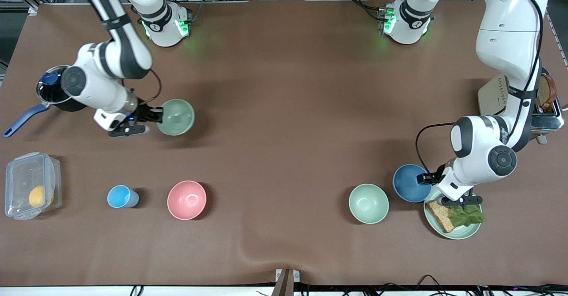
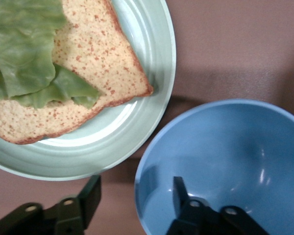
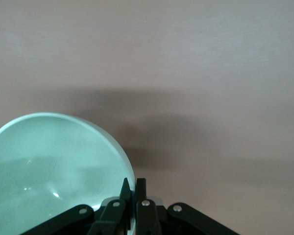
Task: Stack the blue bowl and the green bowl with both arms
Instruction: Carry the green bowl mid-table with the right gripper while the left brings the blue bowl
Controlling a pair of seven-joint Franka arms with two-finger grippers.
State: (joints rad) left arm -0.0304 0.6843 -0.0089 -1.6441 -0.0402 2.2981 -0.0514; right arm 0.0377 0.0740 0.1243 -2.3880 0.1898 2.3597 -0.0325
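Note:
The sage-green bowl (image 1: 176,117) is toward the right arm's end of the table. My right gripper (image 1: 156,115) is shut on its rim, one finger inside and one outside, as the right wrist view shows (image 3: 133,188) with the bowl (image 3: 49,166) beside it. The bowl is lifted off the table. The blue bowl (image 1: 409,183) sits on the table next to the green plate (image 1: 461,232). My left gripper (image 1: 422,179) is open and straddles the blue bowl's rim (image 2: 135,193): one finger is inside the bowl (image 2: 225,156), the other outside over the cloth.
A paler mint-green bowl (image 1: 368,203) stands beside the blue bowl. The plate carries bread and lettuce (image 2: 63,73). A pink bowl (image 1: 187,199), a light-blue cup (image 1: 120,196) and a plastic box (image 1: 31,185) lie nearer the front camera. A pot (image 1: 51,89) and a toaster (image 1: 548,105) stand at the table's ends.

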